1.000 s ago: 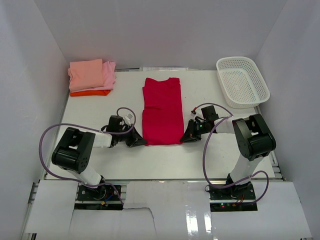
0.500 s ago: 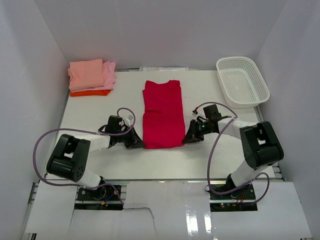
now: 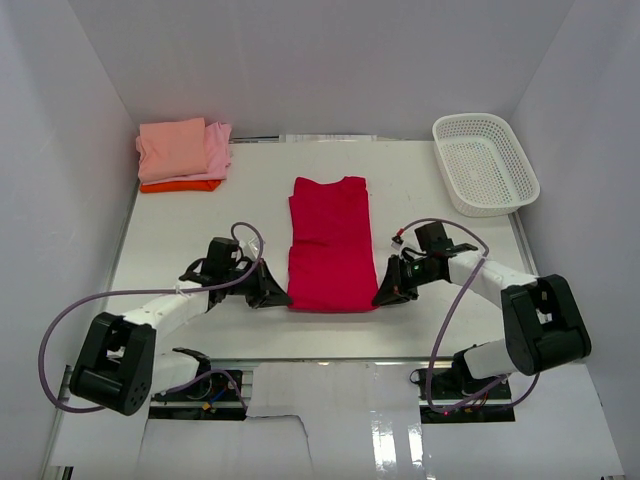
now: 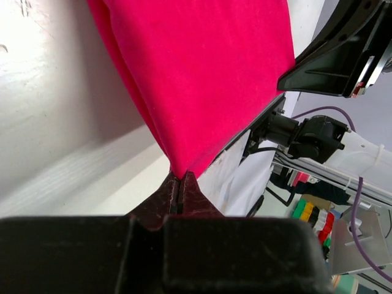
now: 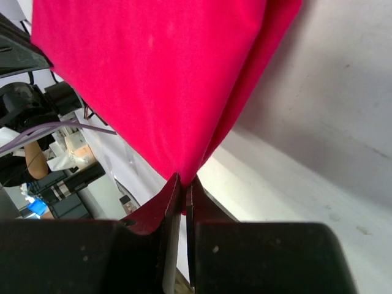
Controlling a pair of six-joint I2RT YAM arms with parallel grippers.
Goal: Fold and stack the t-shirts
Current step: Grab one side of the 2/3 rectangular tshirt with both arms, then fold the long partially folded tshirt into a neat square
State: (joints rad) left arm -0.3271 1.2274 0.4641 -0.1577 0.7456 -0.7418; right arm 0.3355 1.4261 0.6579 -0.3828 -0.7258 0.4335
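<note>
**A:** Crimson cloth is seen mid-frame from overhead: the crimson t-shirt point(image 3: 330, 245) is laid lengthwise on the surface point(image 3: 200, 215), with its near hem at lower centre. How is it held?

**B:** Each near corner is pinched. One is held by the left fingers point(image 3: 272, 294) at the cloth's lower left, the other by the right fingers point(image 3: 385, 293) at its lower right. The folded stack point(image 3: 185, 152) is found at upper left, well apart.

**A:** And from the left wrist?

**B:** The left fingers point(image 4: 165, 196) are clenched on a corner at bottom centre, and the cloth is fanned out toward the top of the frame.

**A:** The right wrist?

**B:** The same is shown: the right fingers point(image 5: 165, 202) are pressed shut on the other corner, with several layers seemingly caught.

**A:** What is advised for the fold?

**B:** Both corners should be lifted level and carried together toward the collar. That way the hem is laid square and no layer is let slip.
</note>
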